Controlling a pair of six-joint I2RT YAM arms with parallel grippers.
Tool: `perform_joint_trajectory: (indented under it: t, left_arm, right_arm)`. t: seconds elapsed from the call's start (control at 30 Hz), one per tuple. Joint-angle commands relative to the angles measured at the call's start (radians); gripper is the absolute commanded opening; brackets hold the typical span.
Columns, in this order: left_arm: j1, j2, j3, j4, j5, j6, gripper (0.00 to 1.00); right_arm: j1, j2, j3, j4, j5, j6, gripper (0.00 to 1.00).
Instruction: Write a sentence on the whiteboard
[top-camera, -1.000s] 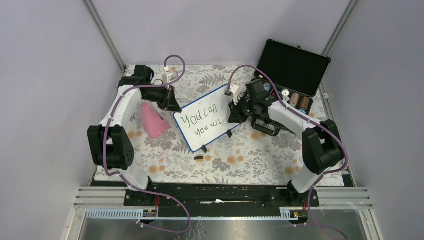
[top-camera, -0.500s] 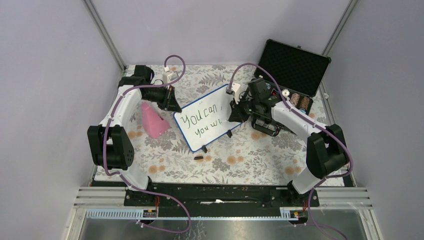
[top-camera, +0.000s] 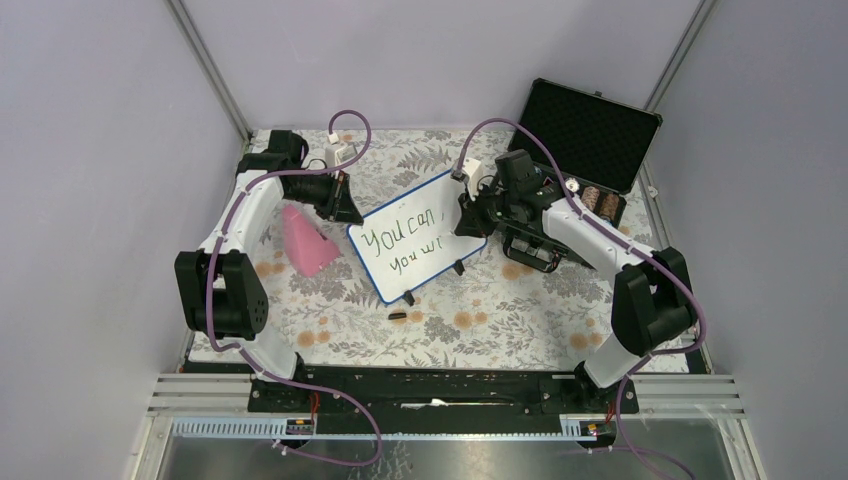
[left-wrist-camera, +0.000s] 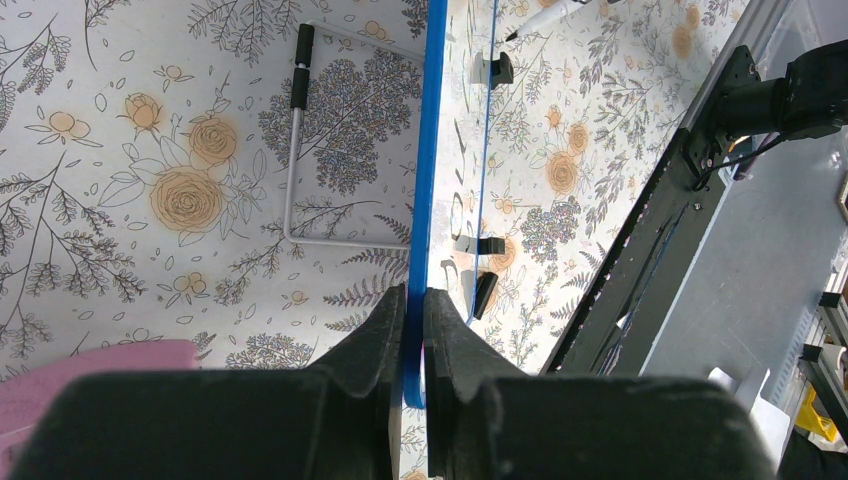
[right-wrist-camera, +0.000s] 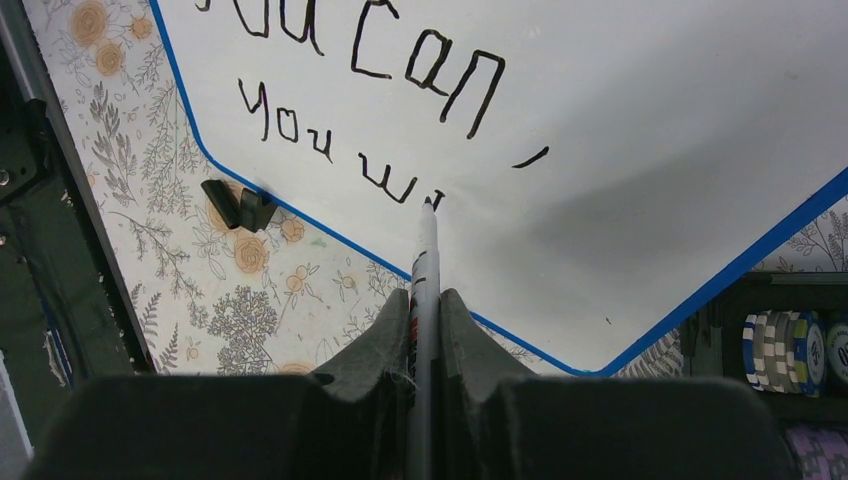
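Observation:
The whiteboard (top-camera: 418, 235), white with a thin blue frame, stands tilted mid-table on black clip feet. Dark lettering (top-camera: 405, 240) reads "You can," above "You wi". My left gripper (top-camera: 347, 207) is shut on the board's blue left edge (left-wrist-camera: 422, 200), seen edge-on in the left wrist view. My right gripper (top-camera: 468, 222) is shut on a white marker (right-wrist-camera: 424, 270). Its black tip touches the board at the "i" of "wi" (right-wrist-camera: 385, 183). The board also fills the right wrist view (right-wrist-camera: 620, 150).
A pink wedge (top-camera: 306, 240) lies left of the board. An open black foam-lined case (top-camera: 585, 135) with poker chips (top-camera: 598, 203) stands at the back right. A small black cap (top-camera: 397, 315) lies in front of the board. A wire stand (left-wrist-camera: 300, 160) lies behind it.
My right gripper has shifted slightly up and right with the marker. The left arm and the board have not moved.

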Motion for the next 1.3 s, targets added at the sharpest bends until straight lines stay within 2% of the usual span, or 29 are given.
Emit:
perform_joint_trajectory:
  t: [0.0, 1.27]
  left_arm:
    - [-0.012, -0.017, 0.008, 0.033, -0.050, 0.011, 0.00]
    - [-0.012, -0.019, -0.003, 0.034, -0.062, 0.019, 0.00]
  right_arm:
    - [0.007, 0.014, 0.047, 0.025, 0.003, 0.011, 0.00]
    - [0.011, 0.074, 0.075, 0.045, 0.019, 0.020, 0.00]
